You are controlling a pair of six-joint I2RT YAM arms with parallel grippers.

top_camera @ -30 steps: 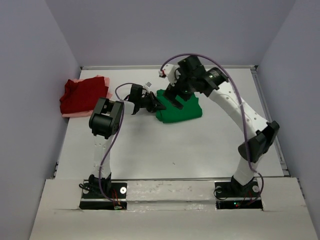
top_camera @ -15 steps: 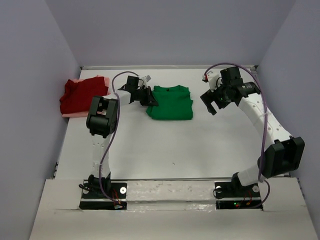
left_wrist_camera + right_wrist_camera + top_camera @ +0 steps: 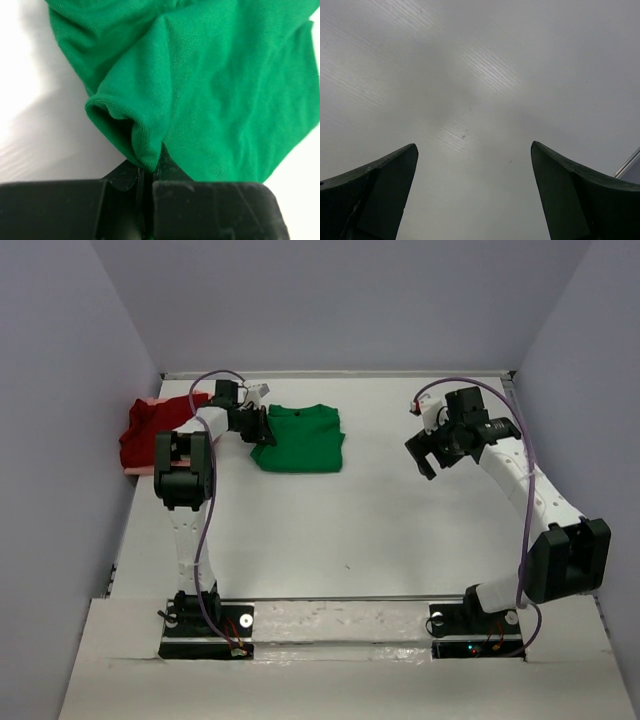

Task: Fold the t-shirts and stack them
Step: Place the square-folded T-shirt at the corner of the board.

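Green t-shirt, folded, lies on the counter near the red t-shirt stacked on the pink t-shirt; left pincer clamps its edge, probably to drag it stackward; right pincer hangs wide apart, well clear.

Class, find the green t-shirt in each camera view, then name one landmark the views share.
Top external: green t-shirt lies upper centre-left on the white table, its left edge at the left claw.
Left wrist: fills most of the picture, a fold pinched in that claw at the bottom.
Right wrist: not in it; only table under the open right claw.
Shared landmark: the white table, in all three.
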